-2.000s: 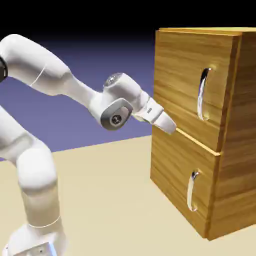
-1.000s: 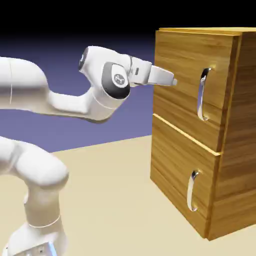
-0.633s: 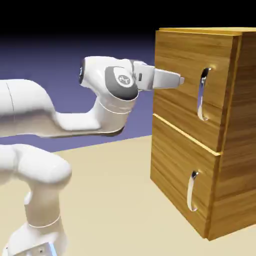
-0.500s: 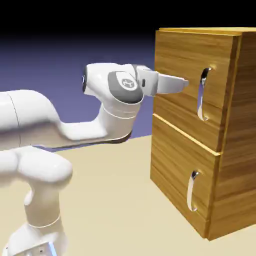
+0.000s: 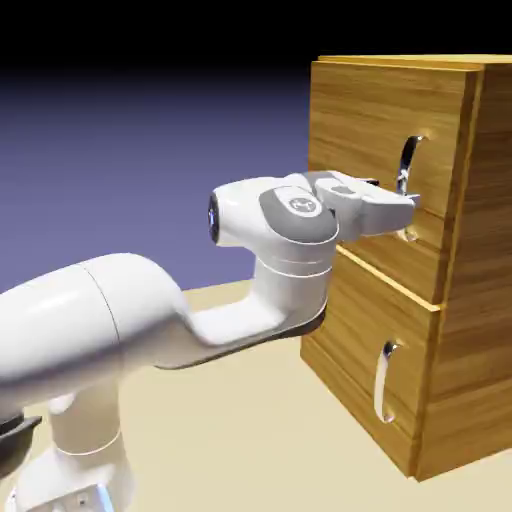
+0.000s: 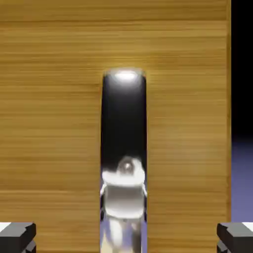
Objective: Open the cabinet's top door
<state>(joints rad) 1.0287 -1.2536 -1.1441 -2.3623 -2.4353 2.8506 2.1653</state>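
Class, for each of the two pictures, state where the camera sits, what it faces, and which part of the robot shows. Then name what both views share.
Exterior view: fixed beside the robot, facing the cabinet; shows the white arm and open tool at the top door.
Hand view: on the hand, looking straight at the top door; only two grey fingertips show.
Shared: the top door's silver handle.

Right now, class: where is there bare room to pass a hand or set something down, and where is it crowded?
Free: the bare table between the robot's base and the cabinet, and the space in front of the lower door's small handle. Crowded: at the top door, where the open gripper sits right at the long silver handle, fingertips straddling it without touching.
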